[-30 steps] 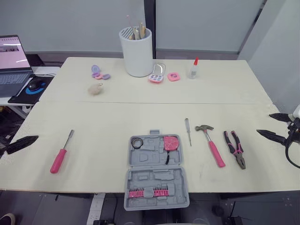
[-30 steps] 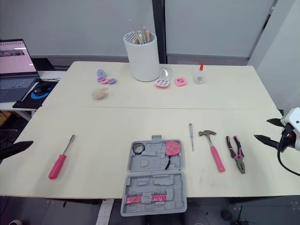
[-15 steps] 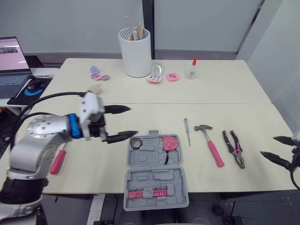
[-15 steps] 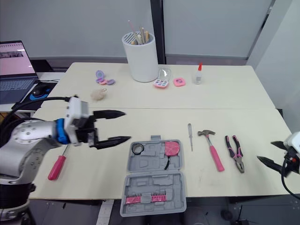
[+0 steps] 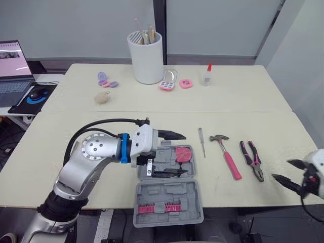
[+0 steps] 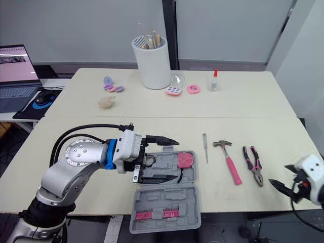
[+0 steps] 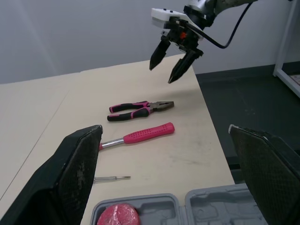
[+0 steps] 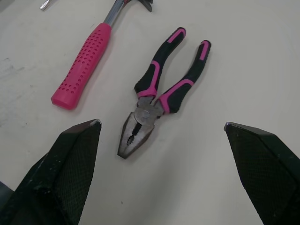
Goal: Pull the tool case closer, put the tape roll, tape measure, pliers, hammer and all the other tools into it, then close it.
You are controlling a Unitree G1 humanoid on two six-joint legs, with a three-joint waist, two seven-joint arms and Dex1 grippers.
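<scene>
Silver arm [image 5: 93, 154], blue band [image 5: 123, 148], black pincer [image 5: 186, 154]

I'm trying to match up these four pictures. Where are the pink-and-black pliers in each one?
Left eye view: pliers, just right of the hammer.
Right eye view: pliers, again right of the hammer.
Left wrist view: pliers, between hammer and right gripper.
Right wrist view: pliers, straight ahead, beside the hammer.
Shared landmark: the pink-handled hammer.
</scene>
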